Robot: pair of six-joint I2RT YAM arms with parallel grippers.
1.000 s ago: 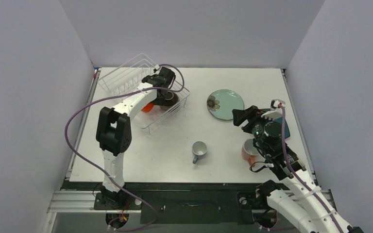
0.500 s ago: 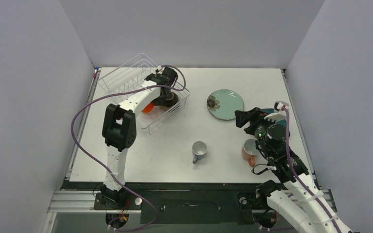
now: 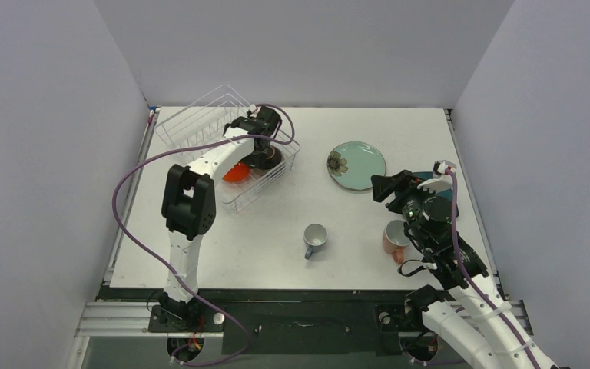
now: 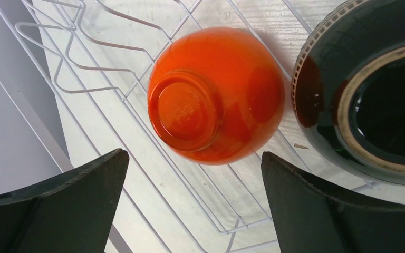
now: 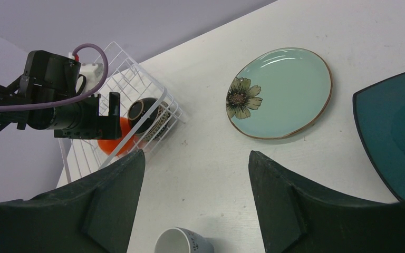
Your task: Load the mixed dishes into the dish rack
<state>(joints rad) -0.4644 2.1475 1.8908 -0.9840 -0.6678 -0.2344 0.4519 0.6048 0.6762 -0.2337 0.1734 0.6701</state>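
The white wire dish rack (image 3: 192, 127) stands at the far left. In it the orange-red bowl (image 4: 216, 95) lies upside down beside the brown bowl (image 4: 379, 100). My left gripper (image 4: 194, 155) is open and empty just above the orange-red bowl (image 3: 236, 172). My right gripper (image 3: 388, 187) is open and empty above the table. The pale-teal flower plate (image 3: 356, 164) lies beyond it. The dark-teal plate (image 5: 395, 137) is to its right. The grey-blue mug (image 3: 314, 239) stands near centre. The pink mug (image 3: 393, 237) stands under my right arm.
The left arm's purple cable (image 3: 123, 207) loops out to the left of the rack. Grey walls close in the table on three sides. The rack (image 5: 132, 79) and the left wrist also show in the right wrist view.
My left arm has shifted its elbow and the orange-red bowl shows more fully in the rack. My right gripper has moved a little to the right.
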